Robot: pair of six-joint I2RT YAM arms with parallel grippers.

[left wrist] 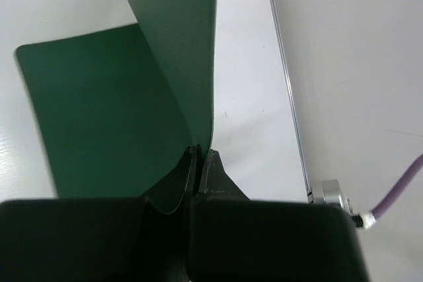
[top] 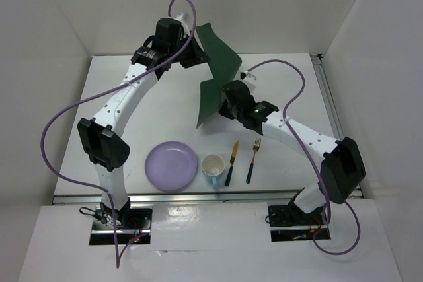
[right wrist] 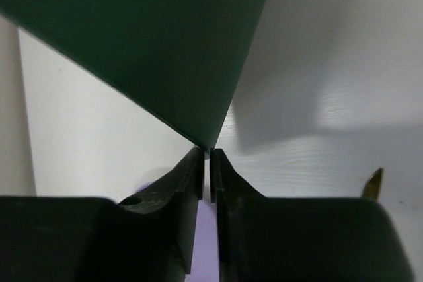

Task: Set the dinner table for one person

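Observation:
The dark green placemat (top: pixel 218 64) hangs folded in the air above the back middle of the white dinner table (top: pixel 145 110). My left gripper (top: pixel 190 54) is shut on the mat's upper edge; in the left wrist view (left wrist: pixel 200 153) the mat (left wrist: pixel 99 117) passes between the closed jaws. My right gripper (top: pixel 228 96) pinches a lower corner; in the right wrist view (right wrist: pixel 206 153) the mat (right wrist: pixel 152 44) ends at the nearly closed fingertips. A lavender plate (top: pixel 171 165), a cup (top: pixel 213 165), a knife (top: pixel 231 163) and a fork (top: pixel 253 160) lie along the near edge.
White enclosure walls stand at the left, back and right. A metal rail (left wrist: pixel 291 110) runs along the table's right edge. Purple cables loop over both arms. The knife tip (right wrist: pixel 375 183) shows at the right wrist view's right side.

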